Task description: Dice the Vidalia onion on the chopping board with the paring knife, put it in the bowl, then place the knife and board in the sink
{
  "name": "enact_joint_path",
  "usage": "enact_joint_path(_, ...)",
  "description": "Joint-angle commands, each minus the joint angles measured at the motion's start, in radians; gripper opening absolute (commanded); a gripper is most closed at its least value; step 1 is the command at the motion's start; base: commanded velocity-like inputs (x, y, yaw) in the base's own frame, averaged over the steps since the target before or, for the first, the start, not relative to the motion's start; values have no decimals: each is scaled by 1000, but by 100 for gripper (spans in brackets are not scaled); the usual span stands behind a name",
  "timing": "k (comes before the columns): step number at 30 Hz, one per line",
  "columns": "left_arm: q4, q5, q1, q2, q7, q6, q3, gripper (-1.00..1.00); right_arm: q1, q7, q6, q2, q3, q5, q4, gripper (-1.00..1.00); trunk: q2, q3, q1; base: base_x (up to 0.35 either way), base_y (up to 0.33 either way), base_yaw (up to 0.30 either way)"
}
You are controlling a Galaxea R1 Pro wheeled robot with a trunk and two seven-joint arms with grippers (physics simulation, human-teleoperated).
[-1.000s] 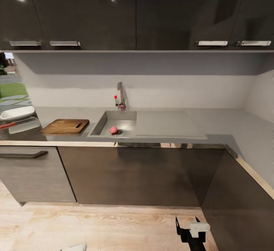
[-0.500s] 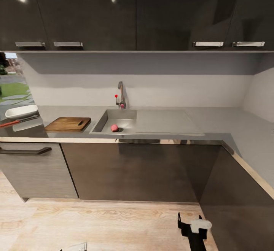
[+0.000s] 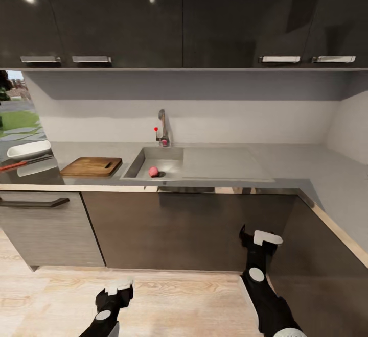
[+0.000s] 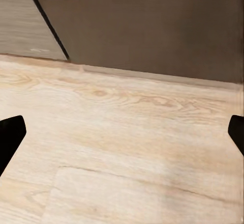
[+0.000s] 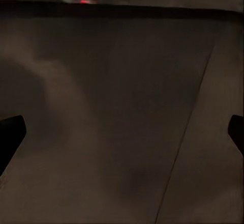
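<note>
The pinkish-red Vidalia onion (image 3: 153, 171) lies in the steel sink (image 3: 138, 166), beside its drain and in front of the chrome tap (image 3: 162, 130) with a red knob. Left of the sink, the brown chopping board (image 3: 91, 166) rests on the grey countertop (image 3: 301, 166). Farther left are the white bowl (image 3: 28, 149) and the red-handled paring knife (image 3: 23, 163). My left gripper (image 3: 118, 287) hangs low over the floor, fingers wide apart and empty. My right gripper (image 3: 260, 238) is raised in front of the dark cabinet doors, also open and empty, well below the counter.
Dark base cabinets (image 3: 174, 230) run under the counter and turn along the right side. A grey drawer unit with a dark handle (image 3: 33, 203) stands at the left. Dark wall cupboards (image 3: 153, 15) hang above. A wooden floor (image 3: 168, 301) lies between me and the cabinets.
Both arms have risen into the head view: the right gripper has come up in front of the cabinet doors, the left one above the floor. The view shifted slightly a second ago.
</note>
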Motion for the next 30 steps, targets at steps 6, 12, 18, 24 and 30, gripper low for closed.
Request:
enact_joint_path(6,-287,12,-1,3,7,248,-27,100,-1,-3,217,9,-2,5,-230,100,-1,-1,0,0,0,0)
enact_joint_path(12,-507,12,-1,6,7,464,-42,100,-1,-3,386,28,-2,4,-407,100,-1,-1,0,0,0,0)
enact_joint_path(18,-780,12,-1,6,7,639,-45,100,-1,-3,596,32,-1,6,-639,100,-1,-1,0,0,0,0)
enact_joint_path(24,-970,12,-1,6,7,696,-44,100,-1,-3,710,32,31,8,-750,100,-1,-1,0,0,0,0)
enact_joint_path(30,-1062,11,-1,4,7,729,-36,100,-2,-3,723,31,66,11,-781,100,-1,-1,0,0,0,0)
